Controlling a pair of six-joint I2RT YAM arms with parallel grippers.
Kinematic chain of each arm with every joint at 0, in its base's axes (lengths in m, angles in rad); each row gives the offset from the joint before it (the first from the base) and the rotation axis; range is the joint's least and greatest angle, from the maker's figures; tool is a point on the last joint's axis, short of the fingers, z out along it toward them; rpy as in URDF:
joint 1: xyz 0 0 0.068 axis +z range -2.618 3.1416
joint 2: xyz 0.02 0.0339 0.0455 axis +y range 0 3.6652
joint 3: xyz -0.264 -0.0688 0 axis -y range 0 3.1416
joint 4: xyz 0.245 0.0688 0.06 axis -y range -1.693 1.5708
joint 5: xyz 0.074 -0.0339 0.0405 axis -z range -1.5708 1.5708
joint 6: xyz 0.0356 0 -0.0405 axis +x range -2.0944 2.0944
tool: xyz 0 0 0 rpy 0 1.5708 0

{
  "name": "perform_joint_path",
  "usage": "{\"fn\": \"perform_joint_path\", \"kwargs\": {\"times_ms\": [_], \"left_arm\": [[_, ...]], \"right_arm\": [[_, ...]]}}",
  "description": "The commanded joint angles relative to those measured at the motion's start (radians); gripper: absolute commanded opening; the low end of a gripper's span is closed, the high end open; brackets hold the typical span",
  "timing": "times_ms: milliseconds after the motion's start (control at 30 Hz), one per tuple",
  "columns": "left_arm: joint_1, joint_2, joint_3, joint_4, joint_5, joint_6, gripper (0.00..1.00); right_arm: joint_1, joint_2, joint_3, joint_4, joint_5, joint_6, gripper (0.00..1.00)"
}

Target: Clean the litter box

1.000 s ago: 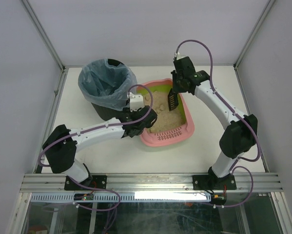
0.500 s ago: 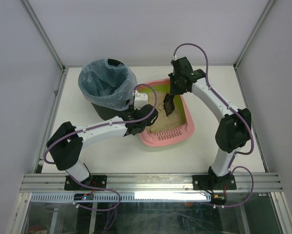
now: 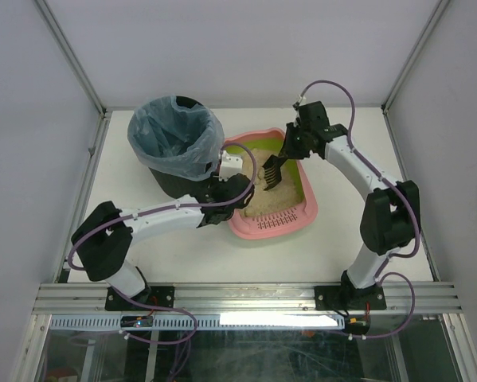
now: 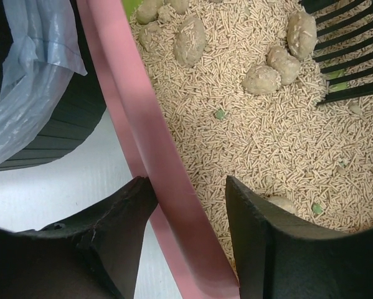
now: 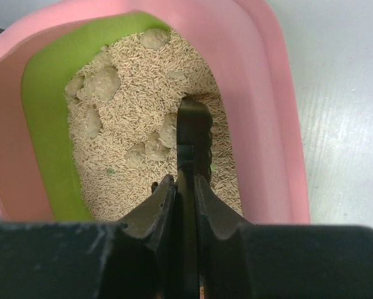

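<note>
The pink litter box (image 3: 271, 227) with tan litter sits mid-table. My left gripper (image 3: 236, 191) straddles its left rim (image 4: 142, 118), one finger outside and one over the litter, but the gripper (image 4: 189, 184) is not shut on it. My right gripper (image 3: 290, 147) is shut on the handle of a black slotted scoop (image 3: 271, 169), whose blade rests in the litter near the middle. In the right wrist view the scoop (image 5: 193, 134) runs straight out from the gripper (image 5: 184, 182). Several clumps (image 4: 189, 40) lie near the scoop's tines (image 4: 351, 56).
A black round bin (image 3: 174, 139) lined with a blue bag stands just left of the litter box, close to my left wrist; its wall (image 4: 74, 106) almost touches the pink rim. White table shows right of the box (image 5: 342, 124).
My left gripper has narrowed around the box's left rim. My right wrist has swung back and to the right, laying the scoop flatter into the litter.
</note>
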Motion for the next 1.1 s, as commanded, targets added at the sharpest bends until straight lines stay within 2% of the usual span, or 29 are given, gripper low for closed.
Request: {"fn": "perform_joint_path", "kwargs": {"times_ms": [0, 367, 667, 800, 967, 1067], "left_arm": [[0.012, -0.03, -0.041, 0.097, 0.05, 0.038, 0.52], [0.085, -0.06, -0.149, 0.265, 0.121, 0.076, 0.5], [0.103, -0.098, -0.213, 0.394, 0.094, 0.141, 0.52], [0.127, -0.126, -0.252, 0.458, 0.115, 0.127, 0.58], [0.144, -0.143, -0.297, 0.538, 0.13, 0.138, 0.66], [0.144, -0.147, -0.314, 0.592, 0.15, 0.165, 0.7]], "right_arm": [[0.014, -0.045, -0.127, 0.153, -0.145, 0.087, 0.0], [0.016, -0.127, -0.387, 0.446, -0.279, 0.193, 0.0], [-0.005, -0.349, -0.605, 0.671, -0.285, 0.326, 0.0], [-0.007, -0.442, -0.658, 0.692, -0.231, 0.38, 0.0], [-0.013, -0.538, -0.691, 0.613, -0.087, 0.401, 0.0], [-0.035, -0.581, -0.717, 0.594, -0.06, 0.417, 0.0]]}}
